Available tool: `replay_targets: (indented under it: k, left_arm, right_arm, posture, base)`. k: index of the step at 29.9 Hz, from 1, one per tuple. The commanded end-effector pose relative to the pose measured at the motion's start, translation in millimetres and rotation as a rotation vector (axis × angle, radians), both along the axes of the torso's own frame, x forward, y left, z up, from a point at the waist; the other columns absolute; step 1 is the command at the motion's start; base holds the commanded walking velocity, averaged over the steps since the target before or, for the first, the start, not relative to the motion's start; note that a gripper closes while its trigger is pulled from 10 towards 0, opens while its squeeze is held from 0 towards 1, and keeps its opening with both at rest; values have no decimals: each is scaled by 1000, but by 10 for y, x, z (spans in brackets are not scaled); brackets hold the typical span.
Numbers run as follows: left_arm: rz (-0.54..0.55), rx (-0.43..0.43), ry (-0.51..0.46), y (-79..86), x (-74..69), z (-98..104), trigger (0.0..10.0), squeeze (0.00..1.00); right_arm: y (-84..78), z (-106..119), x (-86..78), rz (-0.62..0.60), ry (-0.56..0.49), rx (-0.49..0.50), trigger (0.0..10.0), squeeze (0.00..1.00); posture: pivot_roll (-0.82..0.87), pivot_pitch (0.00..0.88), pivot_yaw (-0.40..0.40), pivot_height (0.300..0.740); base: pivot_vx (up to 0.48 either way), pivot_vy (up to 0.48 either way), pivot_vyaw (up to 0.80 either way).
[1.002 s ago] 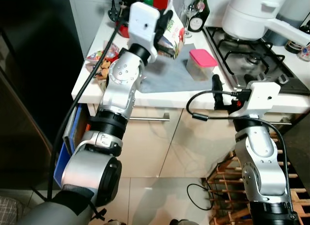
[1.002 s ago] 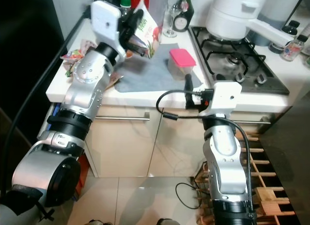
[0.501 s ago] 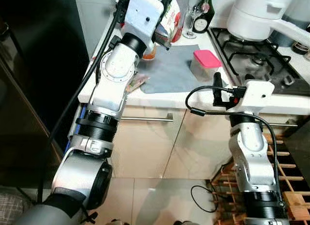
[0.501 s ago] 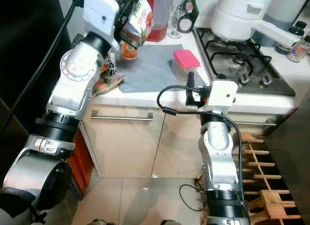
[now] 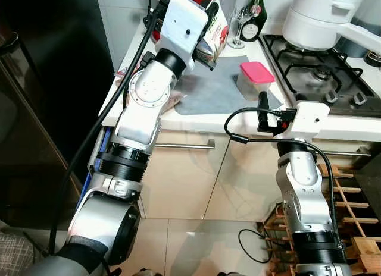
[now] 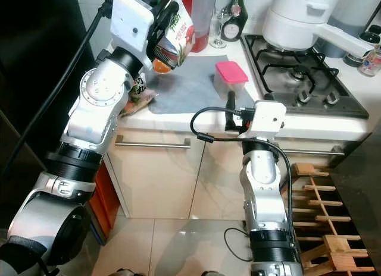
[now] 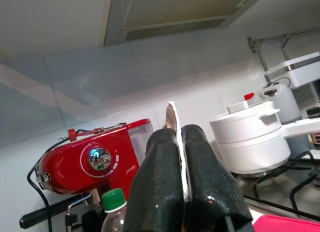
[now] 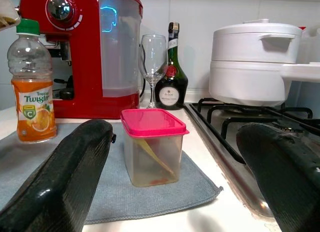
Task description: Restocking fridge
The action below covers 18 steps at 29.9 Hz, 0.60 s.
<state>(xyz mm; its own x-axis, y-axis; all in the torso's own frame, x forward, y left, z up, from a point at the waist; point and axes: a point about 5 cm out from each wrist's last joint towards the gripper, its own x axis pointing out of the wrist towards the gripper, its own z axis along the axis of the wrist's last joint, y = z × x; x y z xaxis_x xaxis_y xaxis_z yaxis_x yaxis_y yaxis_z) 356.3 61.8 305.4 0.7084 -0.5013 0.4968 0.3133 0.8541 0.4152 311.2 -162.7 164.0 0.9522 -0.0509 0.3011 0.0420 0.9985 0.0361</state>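
A pink-lidded container holding a yellowish strip stands on the grey mat near the desk edge, as the left end effector pinches an upright food pouch above it, the right end effector spread wide.

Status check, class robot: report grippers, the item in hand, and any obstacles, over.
Left gripper shut on food packet, lifted above counter. Right gripper open, facing pink-lidded container. Juice bottle on grey mat.

red coffee machine, wine glass, white pot on stove.
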Motion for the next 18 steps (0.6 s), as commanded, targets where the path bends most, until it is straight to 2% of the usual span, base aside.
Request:
replay_targets:
  k: [1, 18]
  left_arm:
    - [-18, 4, -11, -65, -45, 0, 10000, 0]
    - [-37, 10, 3, -122, -72, -62, 10000, 0]
  right_arm:
    - [-32, 0, 11, -4, -6, -9, 10000, 59]
    - [-42, -38, 9, -4, 2, -11, 10000, 63]
  posture:
    - [-84, 0, -4, 740]
    - [-92, 0, -8, 740]
  base:
    - [0, 0, 0]
    - [-262, 0, 0]
